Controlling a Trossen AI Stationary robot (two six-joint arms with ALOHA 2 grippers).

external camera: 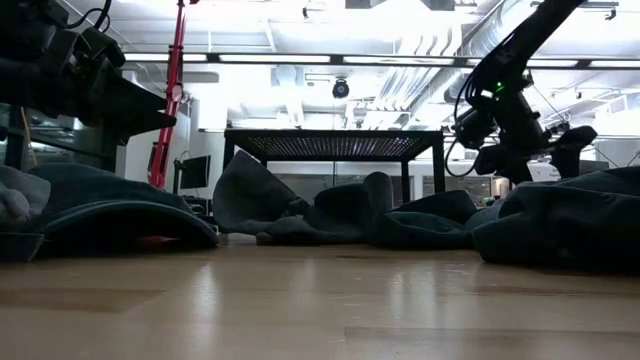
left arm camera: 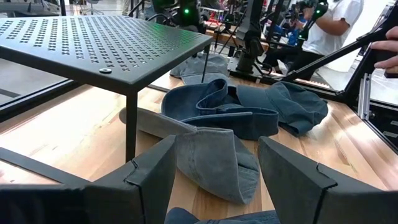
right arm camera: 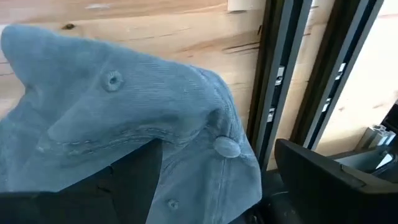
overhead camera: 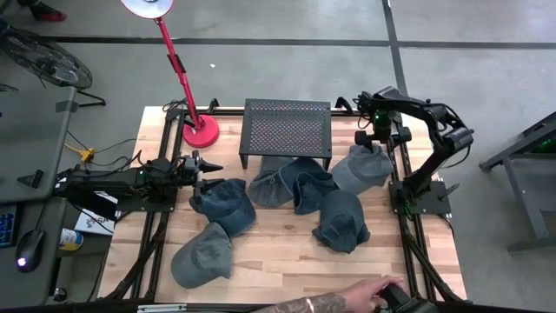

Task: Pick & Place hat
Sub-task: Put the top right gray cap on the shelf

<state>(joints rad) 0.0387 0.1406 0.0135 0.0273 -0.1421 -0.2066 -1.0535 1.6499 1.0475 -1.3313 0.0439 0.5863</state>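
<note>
Right tool (overhead camera: 380,142) hangs right of the rack (overhead camera: 287,128), fingers apart over a hat (overhead camera: 360,169) lying on the desk (overhead camera: 287,256). Left tool (overhead camera: 206,168) sits left of the rack, fingers apart, empty, above another hat (overhead camera: 224,204).
</note>
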